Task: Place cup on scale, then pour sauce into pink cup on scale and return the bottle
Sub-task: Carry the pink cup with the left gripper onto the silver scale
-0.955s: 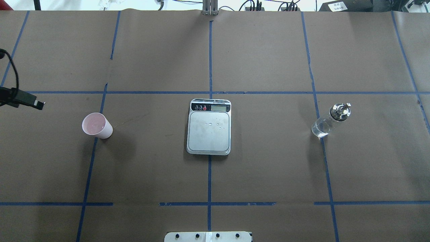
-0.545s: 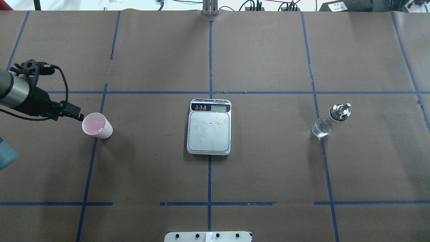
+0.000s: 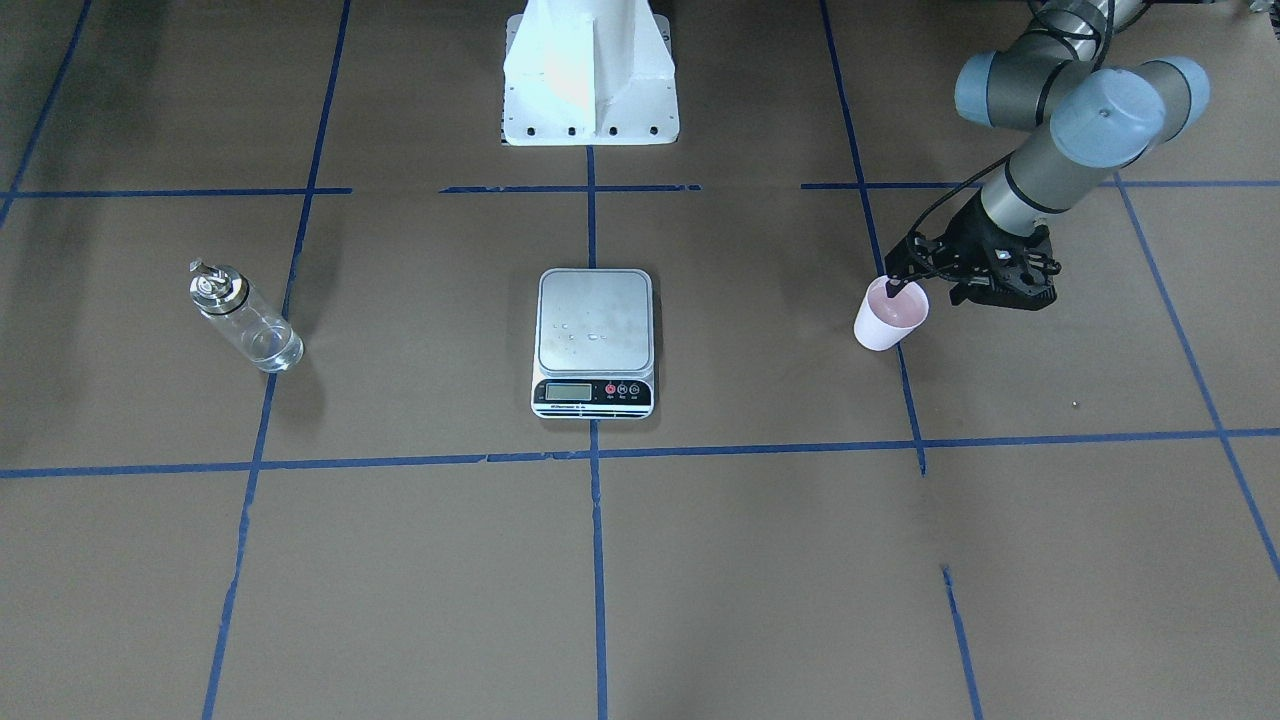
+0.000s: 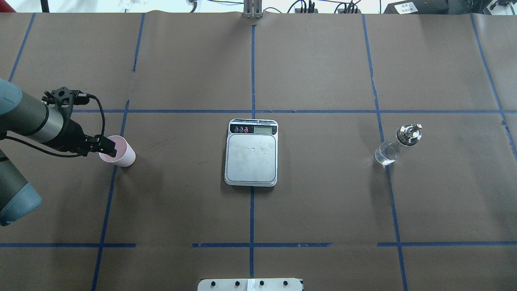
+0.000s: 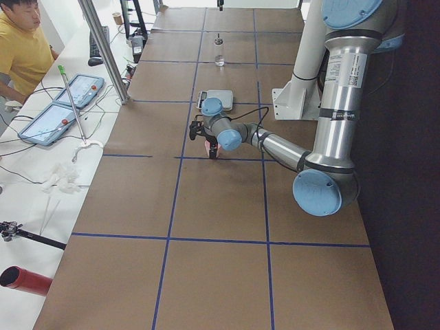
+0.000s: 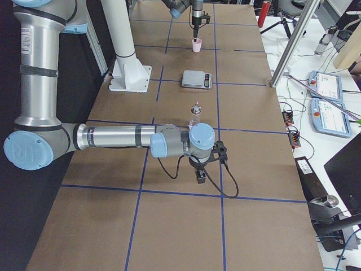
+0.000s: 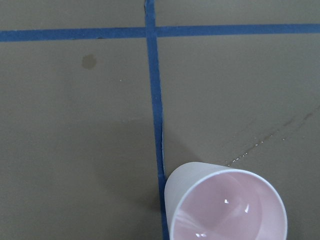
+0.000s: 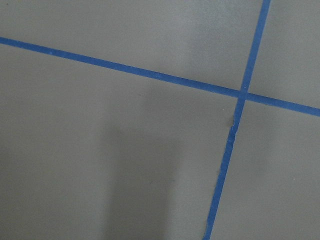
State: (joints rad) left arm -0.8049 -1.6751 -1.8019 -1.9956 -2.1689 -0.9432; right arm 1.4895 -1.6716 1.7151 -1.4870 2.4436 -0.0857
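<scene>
Since 0.5 s ago, the left pincer (image 4: 108,148) has advanced to the rim of the cup (image 4: 123,156); released or clenched, I cannot tell. That cup stands upright on the desk (image 4: 323,210), well apart from the scale (image 4: 251,161). Across the desk the bottle (image 4: 394,147) stands upright, untouched. Over the desk hangs the right pincer (image 6: 200,176), open. Judgement: 0 of 3 steps complete; cup pickup underway.

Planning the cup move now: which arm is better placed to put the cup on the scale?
Left. The left end effector is at the cup's rim; the right end effector hangs beyond the bottle, on the table's other side.
</scene>
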